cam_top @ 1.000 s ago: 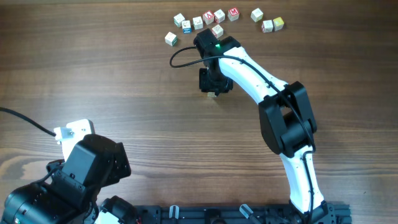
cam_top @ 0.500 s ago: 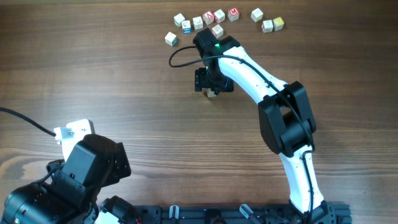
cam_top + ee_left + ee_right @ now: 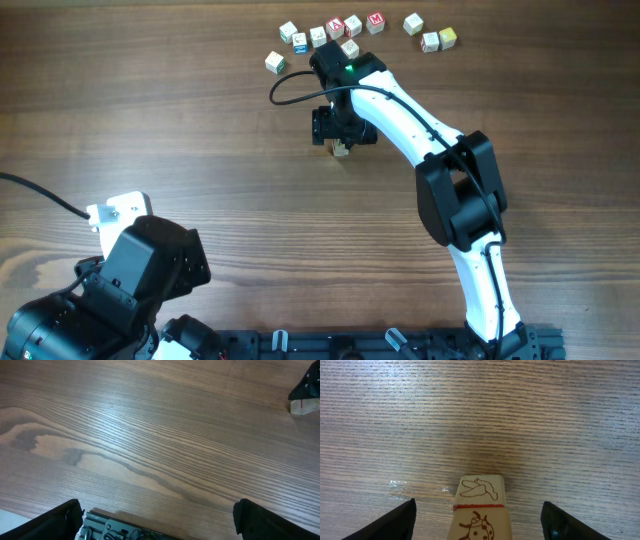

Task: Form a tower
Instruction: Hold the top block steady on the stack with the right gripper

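The tower (image 3: 481, 510) is a narrow stack of cream wooden cubes. One face bears a bird drawing, the one beside it a ladybird, with a red line between them. My right gripper (image 3: 480, 516) is open, a dark finger (image 3: 395, 521) wide on each side, touching neither cube. From overhead the right gripper (image 3: 338, 130) hangs over the tower (image 3: 341, 150), mostly hiding it. In the left wrist view the tower (image 3: 304, 406) shows small at the far right edge. My left gripper (image 3: 157, 525) stands open over bare wood near the table's front, holding nothing.
Several loose letter cubes (image 3: 345, 25) lie scattered along the table's back edge, from one at the left (image 3: 275, 62) to a pair at the right (image 3: 438, 38). A black cable (image 3: 285, 90) loops off the right wrist. The left arm's body (image 3: 110, 290) fills the front left corner.
My right gripper's jaws have spread apart, letting go of the stack's top cube, and the wrist has shifted slightly left. The left arm has not moved.
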Controlling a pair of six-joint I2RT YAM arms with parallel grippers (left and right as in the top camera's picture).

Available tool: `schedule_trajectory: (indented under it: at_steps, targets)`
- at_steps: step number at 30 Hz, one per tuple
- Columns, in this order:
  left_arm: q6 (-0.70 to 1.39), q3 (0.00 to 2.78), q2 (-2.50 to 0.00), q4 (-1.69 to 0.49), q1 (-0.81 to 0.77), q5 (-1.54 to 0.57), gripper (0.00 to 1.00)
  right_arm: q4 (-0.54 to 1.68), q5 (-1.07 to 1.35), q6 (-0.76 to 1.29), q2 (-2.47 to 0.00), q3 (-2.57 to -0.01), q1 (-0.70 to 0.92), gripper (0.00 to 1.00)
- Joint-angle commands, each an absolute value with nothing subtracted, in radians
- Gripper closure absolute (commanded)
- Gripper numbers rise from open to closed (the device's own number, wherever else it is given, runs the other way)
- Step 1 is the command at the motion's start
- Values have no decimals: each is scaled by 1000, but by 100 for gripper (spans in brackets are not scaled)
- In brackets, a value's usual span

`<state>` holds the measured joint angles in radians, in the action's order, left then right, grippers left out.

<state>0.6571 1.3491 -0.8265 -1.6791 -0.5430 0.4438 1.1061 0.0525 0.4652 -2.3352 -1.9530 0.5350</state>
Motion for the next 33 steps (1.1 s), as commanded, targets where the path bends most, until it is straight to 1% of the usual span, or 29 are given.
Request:
schedule_trajectory:
  at_steps: [1,5,6,10,14,28,30,33]
  targets:
    - [667,1348,-826,-1677,-538,445,0,1122,53,396,-2296,-1973,536,23]
    - [667,1348,-826,-1677,-538,445,0,1139,45,366,-2282,-1973,537,43]
    - [667,1348,-826,-1677,-538,445,0,1143,45,366,-2281,-1973,537,46]
    - [667,1348,-826,-1677,-538,445,0,1158,46,366,-2281,-1973,537,55]
    - [667,1348,-826,-1677,-538,445,0,1165,46,368,-2281,-1973,537,60]
    - [667,1348,-826,-1677,-538,445,0,1164,46,418,-2281,-1973,538,62]
    - [667,1348,-826,-1677,-538,445,0,1164,46,431,-2281,-1973,538,68]
    - [667,1348,-826,-1677,-538,445,0,1164,46,447,-2281,-1973,538,70]
